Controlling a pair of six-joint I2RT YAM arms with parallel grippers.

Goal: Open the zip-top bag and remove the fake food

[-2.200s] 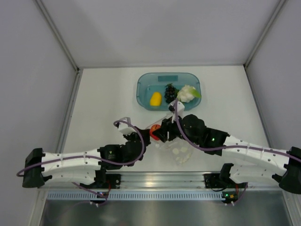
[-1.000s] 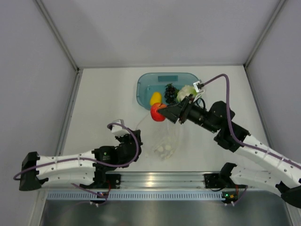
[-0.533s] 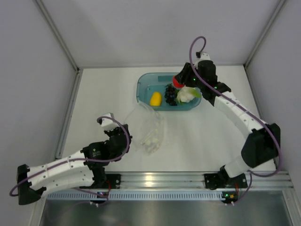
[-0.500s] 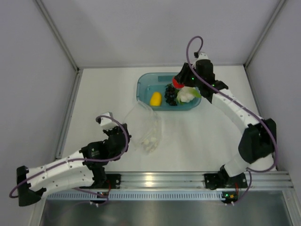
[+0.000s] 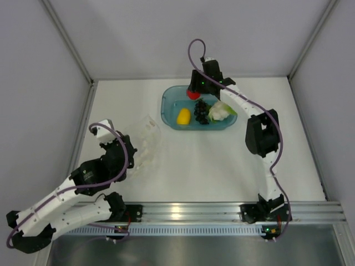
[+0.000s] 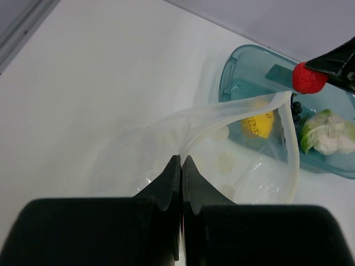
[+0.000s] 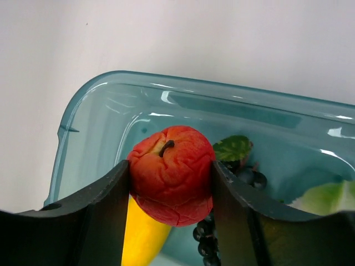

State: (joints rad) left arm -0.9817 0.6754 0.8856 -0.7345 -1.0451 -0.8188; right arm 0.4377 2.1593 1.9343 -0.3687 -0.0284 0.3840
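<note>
My left gripper (image 5: 132,148) is shut on the rim of the clear zip-top bag (image 5: 146,139), which hangs open at the table's left. In the left wrist view the fingertips (image 6: 181,158) pinch the bag (image 6: 244,166) at its mouth. My right gripper (image 5: 193,93) is opening around the red apple (image 7: 171,174) above the far-left part of the teal tray (image 5: 166,105). In the tray lie the yellow fruit (image 5: 183,116), the grape bunch (image 5: 201,111) and the cauliflower (image 5: 222,111).
The tray's rim (image 7: 89,105) runs below and around the apple (image 6: 308,78). White walls close in the table on the left, back and right. A metal rail (image 5: 188,213) with both arm bases lines the near edge.
The right arm has carried the apple from beside the bag up to the tray's far-left part. The left arm has swung the bag to the left, away from the tray.
</note>
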